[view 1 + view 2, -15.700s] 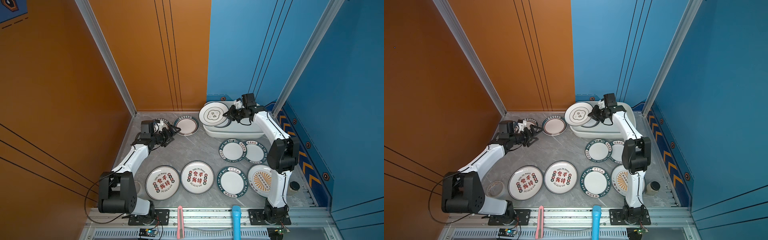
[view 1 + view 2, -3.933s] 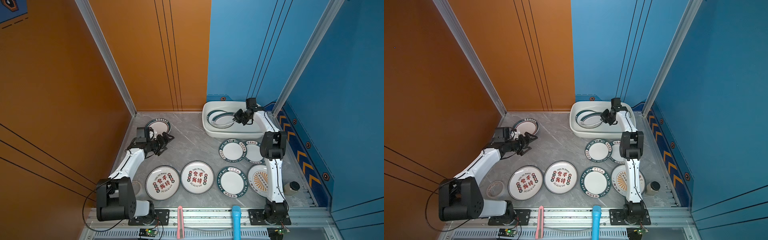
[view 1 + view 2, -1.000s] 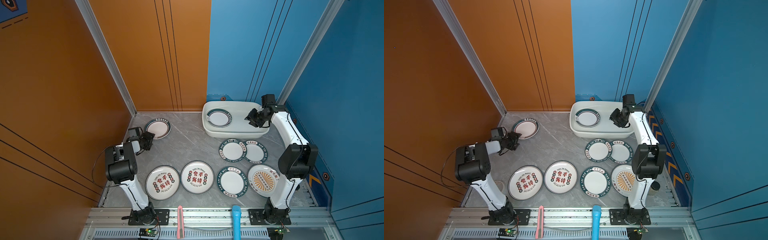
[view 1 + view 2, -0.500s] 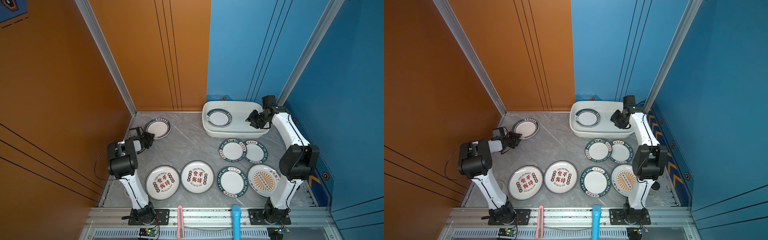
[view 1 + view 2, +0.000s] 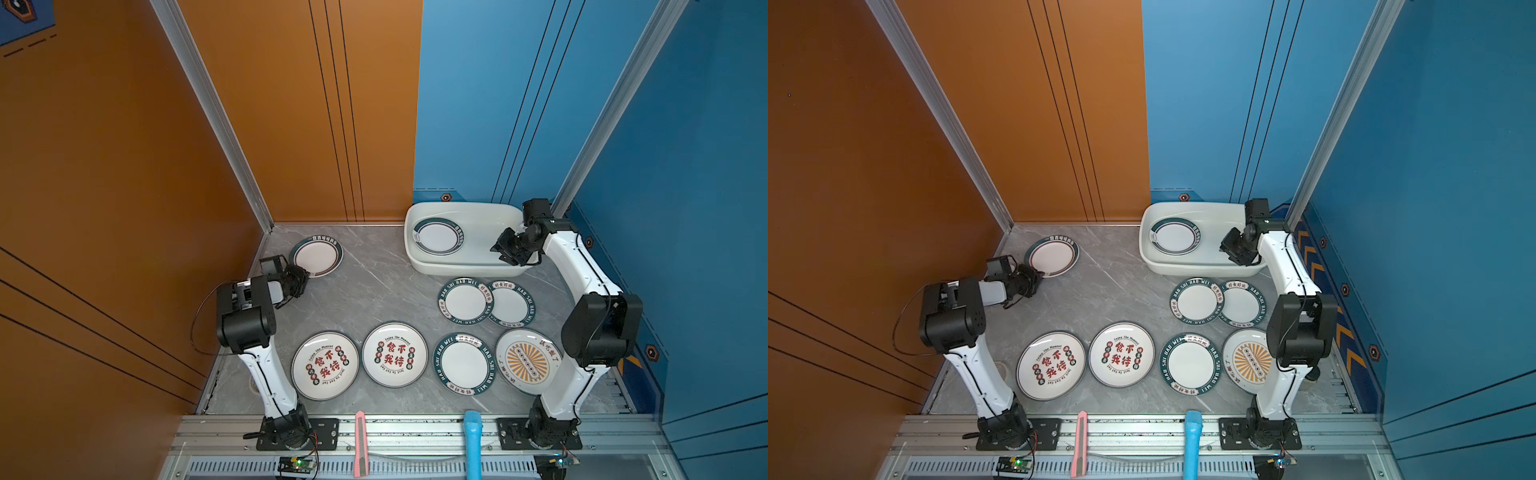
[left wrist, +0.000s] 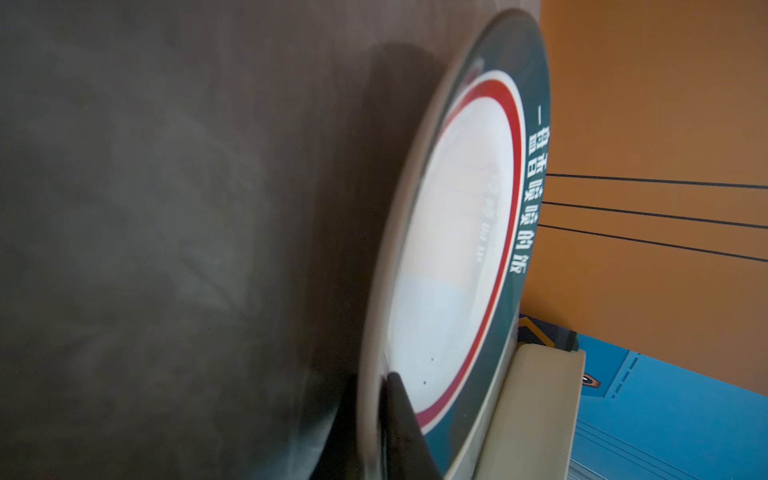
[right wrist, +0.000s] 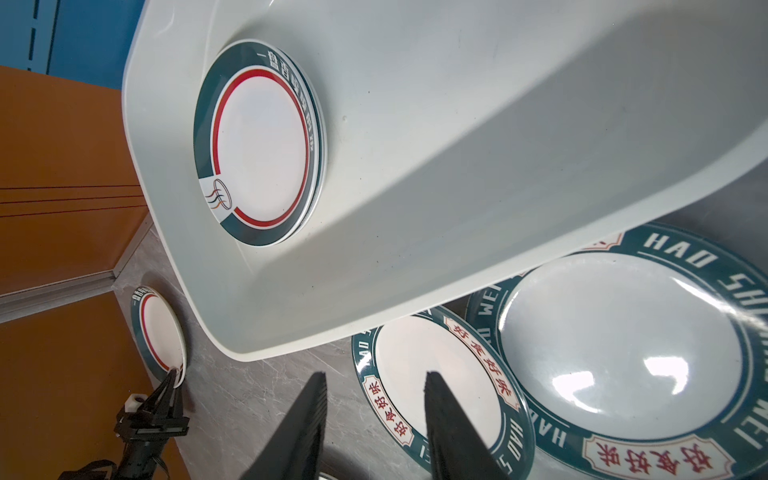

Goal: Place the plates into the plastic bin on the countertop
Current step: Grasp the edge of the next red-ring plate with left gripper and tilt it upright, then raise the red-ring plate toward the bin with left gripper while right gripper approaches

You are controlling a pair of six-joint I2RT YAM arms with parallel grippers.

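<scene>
My left gripper (image 5: 304, 275) (image 6: 374, 384) is shut on the near rim of a green-rimmed plate with a red ring (image 5: 316, 255) (image 5: 1052, 257) (image 6: 453, 232), which lies at the far left of the countertop (image 5: 365, 291). The plastic bin (image 5: 457, 272) (image 7: 457, 166) at the back right holds a like plate (image 5: 438, 236) (image 7: 262, 141) stacked on another. My right gripper (image 5: 500, 252) (image 7: 374, 384) hangs open and empty over the bin's right end. Several more plates lie in front: two with red characters (image 5: 325, 365) (image 5: 395, 354), green-rimmed ones (image 5: 464, 363) (image 5: 465, 301) (image 5: 511, 303) and an orange sunburst one (image 5: 528, 361).
A tape roll (image 5: 1003, 368) lies partly hidden behind the left arm's base. A pink tool (image 5: 360, 440) and a blue handle (image 5: 472, 440) rest on the aluminium rail in front. Orange and blue walls close in the left, back and right.
My left gripper has closed on the rim of the far left plate. The right gripper has drifted a little toward the bin's front wall, and has opened.
</scene>
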